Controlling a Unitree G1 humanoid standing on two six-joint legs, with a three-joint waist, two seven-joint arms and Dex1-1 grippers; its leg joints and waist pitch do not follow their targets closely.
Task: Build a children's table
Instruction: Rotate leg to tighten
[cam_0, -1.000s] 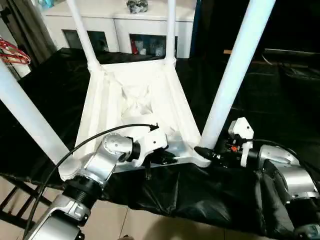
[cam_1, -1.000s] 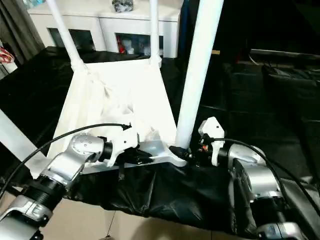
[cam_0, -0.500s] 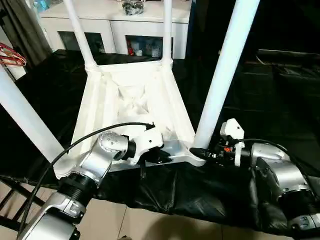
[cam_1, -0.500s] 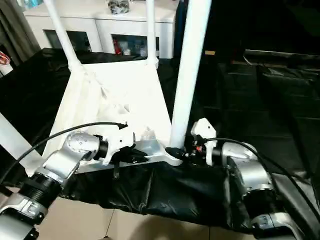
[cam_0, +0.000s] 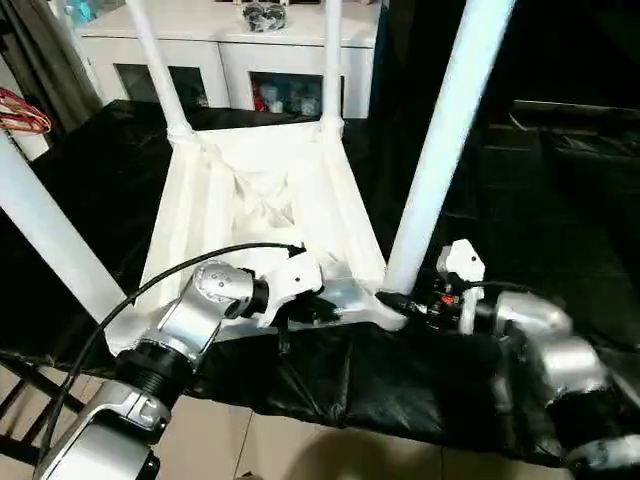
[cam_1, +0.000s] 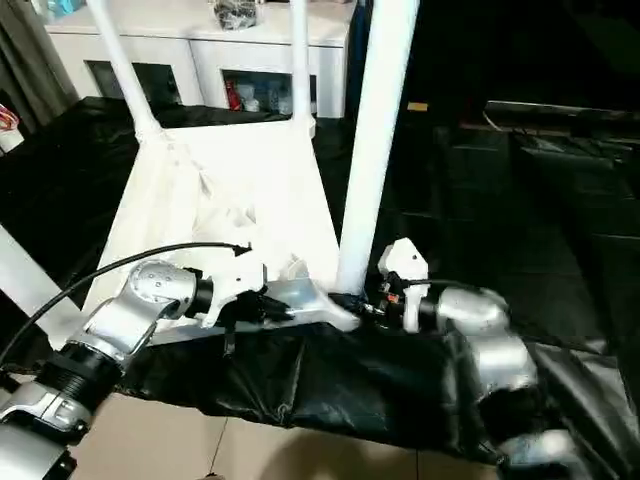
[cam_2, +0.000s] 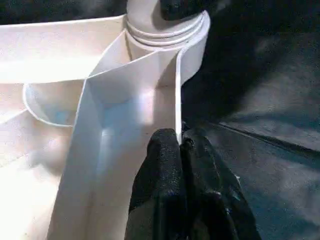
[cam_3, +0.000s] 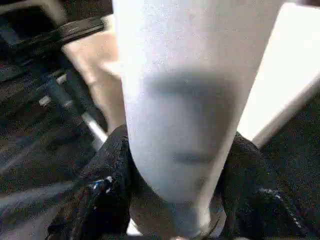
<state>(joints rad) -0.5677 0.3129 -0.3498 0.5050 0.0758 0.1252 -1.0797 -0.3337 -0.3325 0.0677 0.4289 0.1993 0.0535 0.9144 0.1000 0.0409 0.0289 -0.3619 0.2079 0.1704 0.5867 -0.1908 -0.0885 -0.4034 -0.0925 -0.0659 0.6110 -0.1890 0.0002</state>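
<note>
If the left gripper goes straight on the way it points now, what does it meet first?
Most likely the corner socket of the upturned children's table: the left gripper, shut on the rim, points along it toward that socket.

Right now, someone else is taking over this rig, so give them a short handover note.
Left gripper: shut on the tabletop's near rim.
Right gripper: fingers around the base of the near right leg.
Tabletop lies upside down on the black cloth; all four legs stand in their corner sockets.
Left: check that the legs are tight, then turn the table upright.
</note>
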